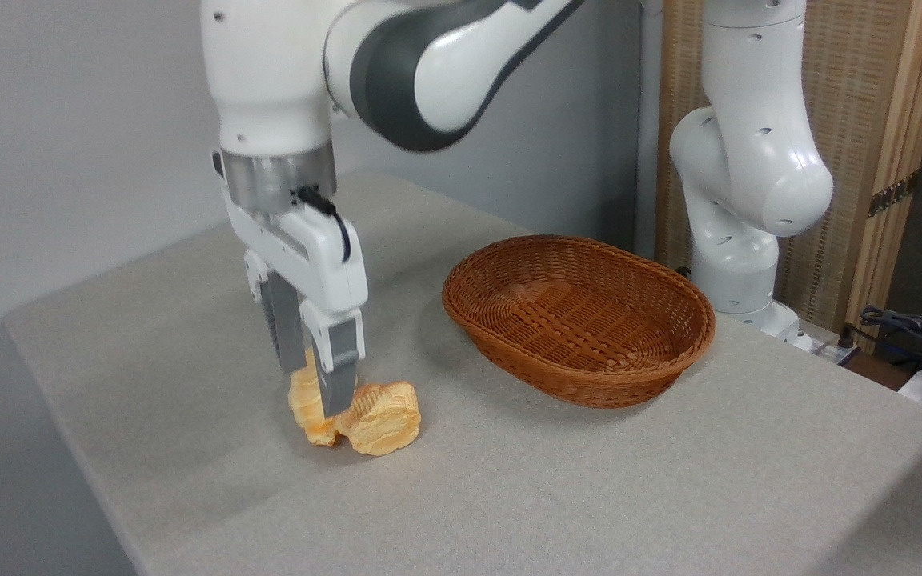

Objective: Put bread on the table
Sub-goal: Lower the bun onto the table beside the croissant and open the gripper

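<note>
Golden bread (377, 426) below open gripper (315, 392) fingers (338, 370), underside touching grey table (589, 480).

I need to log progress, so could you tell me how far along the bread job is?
The bread is out of the now empty basket and down at the table. The claw is open above its left part. Left: lift away.
</note>
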